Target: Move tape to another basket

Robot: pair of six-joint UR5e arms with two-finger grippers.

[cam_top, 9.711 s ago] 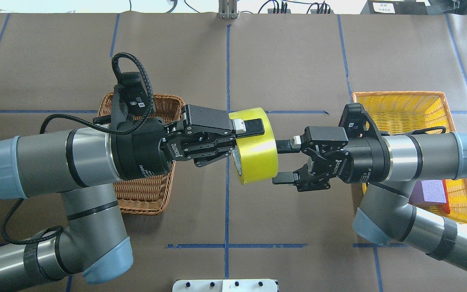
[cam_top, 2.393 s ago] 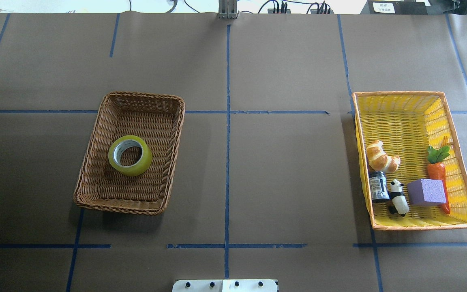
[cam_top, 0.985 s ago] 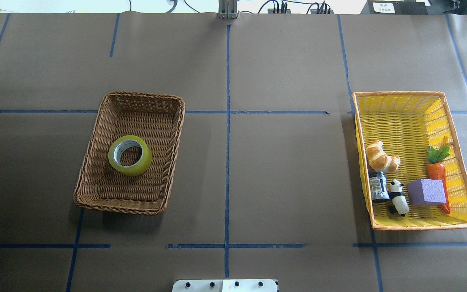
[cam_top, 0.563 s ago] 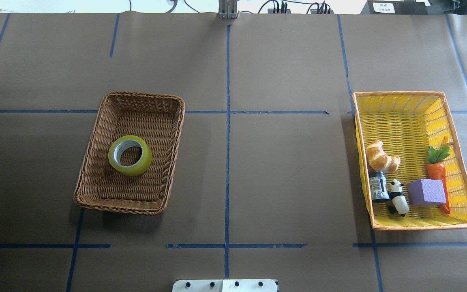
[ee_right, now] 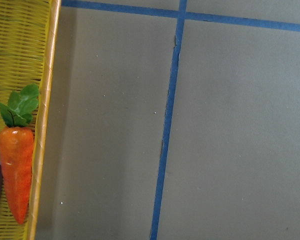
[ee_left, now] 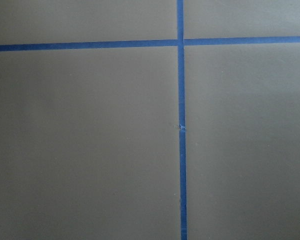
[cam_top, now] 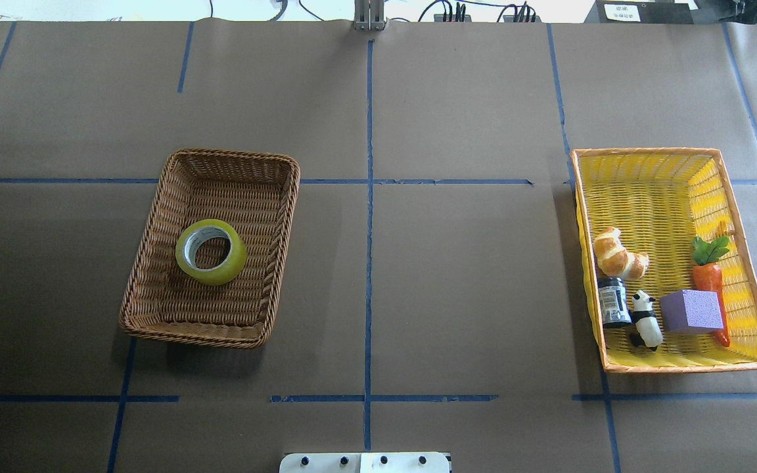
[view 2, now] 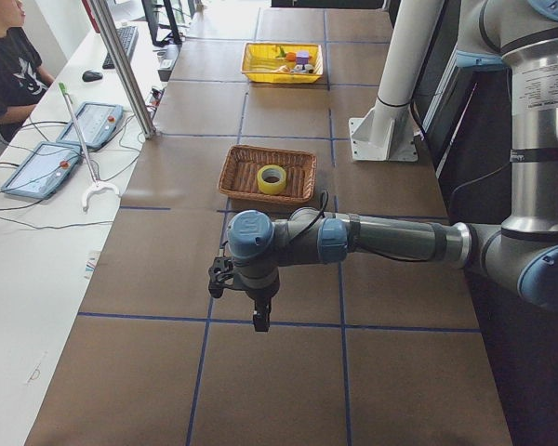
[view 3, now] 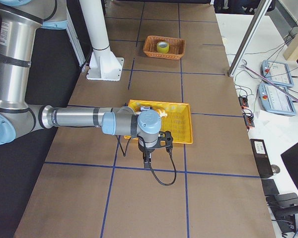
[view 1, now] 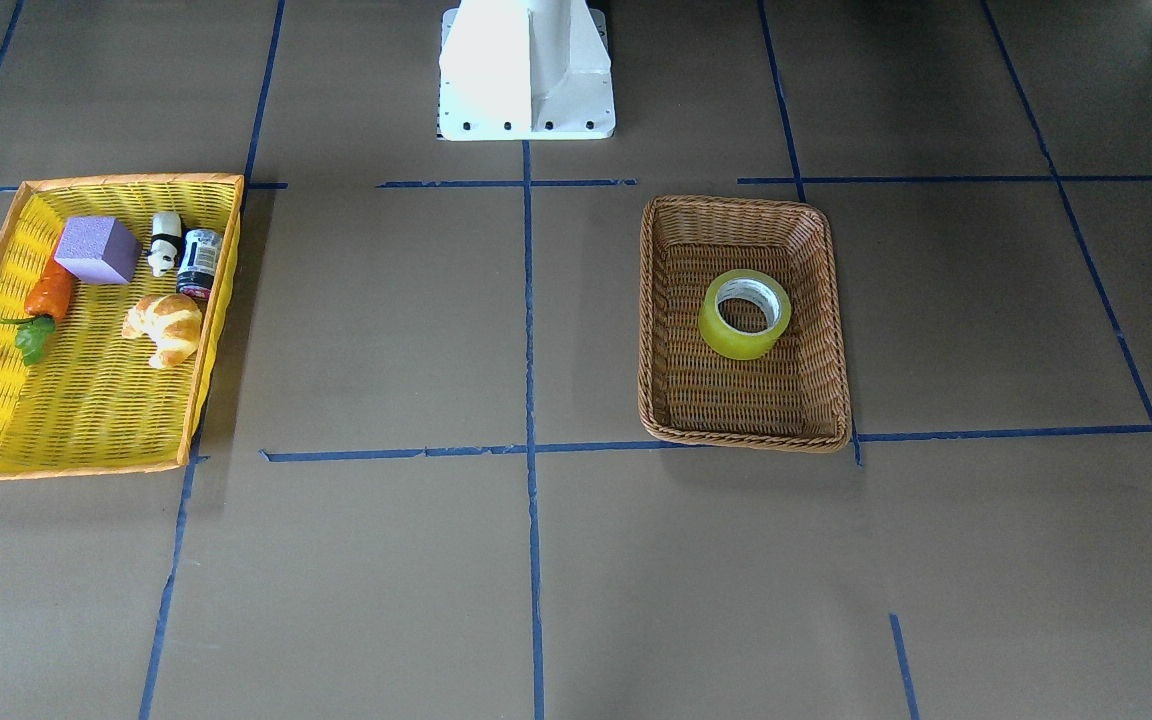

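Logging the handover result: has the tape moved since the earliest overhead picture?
Yes. The tape went left from the central blue line and now lies flat in the basket.

Silver-grey tubes for left arm (view 2: 391, 240) and right arm (view 3: 74, 117), ringed in black at the rounded joints and closed with pale blue caps (view 2: 250, 234). Small black left gripper (view 2: 259, 321) and right gripper (view 3: 147, 163). Thin black cable (view 3: 167, 173) off the wrist. White pedestal (view 1: 526, 60), dark screws (view 1: 506, 126) along its flared foot.
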